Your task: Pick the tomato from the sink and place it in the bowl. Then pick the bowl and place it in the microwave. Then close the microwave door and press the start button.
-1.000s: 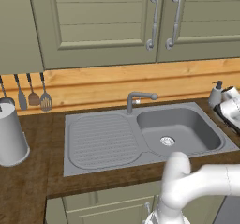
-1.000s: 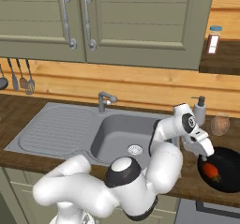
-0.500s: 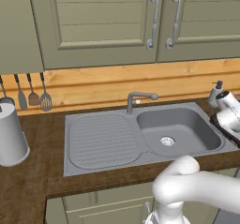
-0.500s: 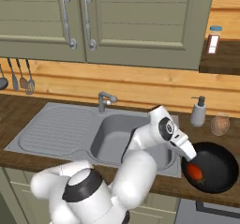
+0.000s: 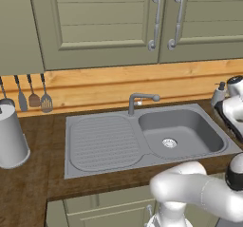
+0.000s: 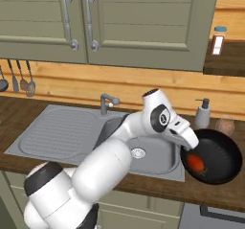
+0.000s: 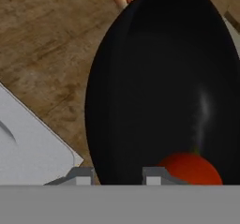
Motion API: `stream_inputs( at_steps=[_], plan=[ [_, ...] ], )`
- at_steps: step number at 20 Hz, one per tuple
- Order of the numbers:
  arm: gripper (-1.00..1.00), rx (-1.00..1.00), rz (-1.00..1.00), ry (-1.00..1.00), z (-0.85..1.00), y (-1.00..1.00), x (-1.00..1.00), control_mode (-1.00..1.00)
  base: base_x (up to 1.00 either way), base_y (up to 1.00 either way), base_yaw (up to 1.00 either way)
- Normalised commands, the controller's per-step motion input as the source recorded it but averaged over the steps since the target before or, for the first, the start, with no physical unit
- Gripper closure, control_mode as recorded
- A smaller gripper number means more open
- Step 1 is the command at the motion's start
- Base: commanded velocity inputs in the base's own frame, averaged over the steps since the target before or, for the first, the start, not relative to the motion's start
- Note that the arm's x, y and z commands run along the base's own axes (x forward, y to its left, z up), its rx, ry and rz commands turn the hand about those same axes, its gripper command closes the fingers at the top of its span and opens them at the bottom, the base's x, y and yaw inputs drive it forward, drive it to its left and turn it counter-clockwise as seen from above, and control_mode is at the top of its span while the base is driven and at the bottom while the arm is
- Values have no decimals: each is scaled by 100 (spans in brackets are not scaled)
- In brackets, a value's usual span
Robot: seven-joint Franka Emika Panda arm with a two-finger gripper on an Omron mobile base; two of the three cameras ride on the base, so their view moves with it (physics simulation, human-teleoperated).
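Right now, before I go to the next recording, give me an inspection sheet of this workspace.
Surface: dark wood counter around the sink; its basin holds only the drain.
Job's things: tomato inside the bowl, near its left side; the bowl stands on the counter right of the sink.
Clutter: soap dispenser, white canister, hanging utensils.
Grippers: gripper shut on the bowl's near rim, beside the tomato.
Cables: nothing seen.
Surroundings: closed green cabinets, wood backsplash.
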Motion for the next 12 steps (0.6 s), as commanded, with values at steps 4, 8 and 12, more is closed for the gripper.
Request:
stream_inputs(
  at_steps=[4,8,12],
  plan=[
    [100,5,16,0,79,31,-42,-100,0,0,0],
    [100,1,20,0,59,47,-41,-100,0,0,0],
    [100,-3,31,0,9,82,-35,-100,0,0,0]
  ],
)
